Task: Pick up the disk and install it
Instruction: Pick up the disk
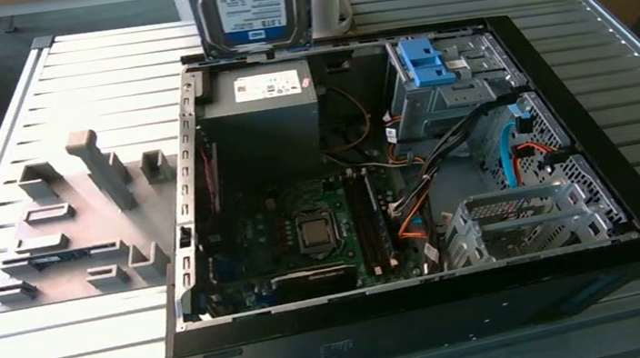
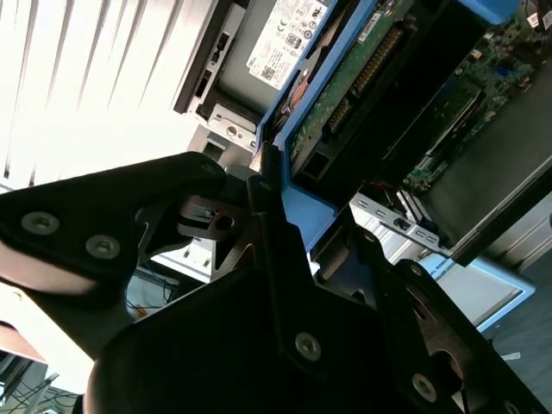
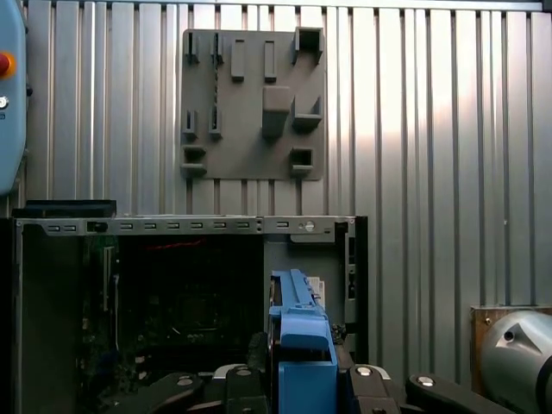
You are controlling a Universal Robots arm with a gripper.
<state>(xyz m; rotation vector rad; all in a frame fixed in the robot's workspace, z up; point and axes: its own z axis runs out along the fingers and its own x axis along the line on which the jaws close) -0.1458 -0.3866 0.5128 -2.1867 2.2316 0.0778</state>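
You hold the disk (image 1: 251,9) in the gripper (image 3: 302,381), above the open computer case (image 1: 615,198).
The jaws are clamped on its blue carrier frame, so the disk stands on edge between them. Below them are the case's rim and the power supply. Beyond the case, a grey fixture plate (image 3: 250,103) lies on the slatted table (image 1: 73,356).

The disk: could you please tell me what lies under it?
The disk, clamped upright in the end effector, hangs above the computer case's rim and the power supply in the exterior view. In the first wrist view its blue carrier covers what is straight beneath.
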